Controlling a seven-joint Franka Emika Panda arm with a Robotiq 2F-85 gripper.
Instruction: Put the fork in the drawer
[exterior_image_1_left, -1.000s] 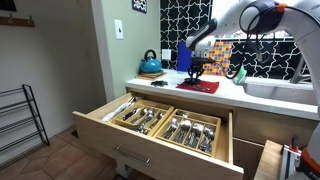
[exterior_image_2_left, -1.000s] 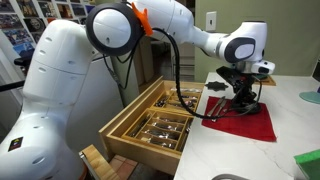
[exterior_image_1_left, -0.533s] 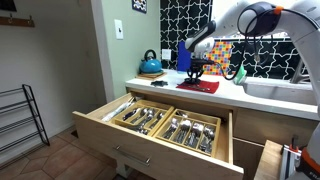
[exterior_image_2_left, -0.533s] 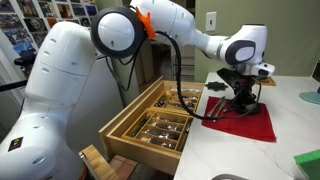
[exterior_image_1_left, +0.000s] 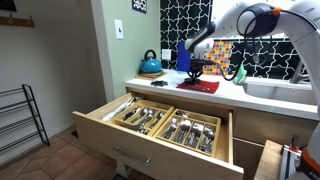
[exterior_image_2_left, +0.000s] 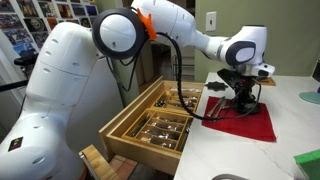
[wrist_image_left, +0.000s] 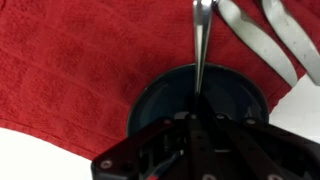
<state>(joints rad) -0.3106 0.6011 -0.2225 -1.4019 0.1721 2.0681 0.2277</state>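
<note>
Grasp step in hand: above the red cloth on the counter, the fingers of the gripper appear clamped on the thin fork, which extends over a dark round dish; next, a lift and carry to the open drawer, well apart.

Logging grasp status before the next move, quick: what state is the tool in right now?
The tool: closed on the thin fork, which sticks out from it over the red cloth.
</note>
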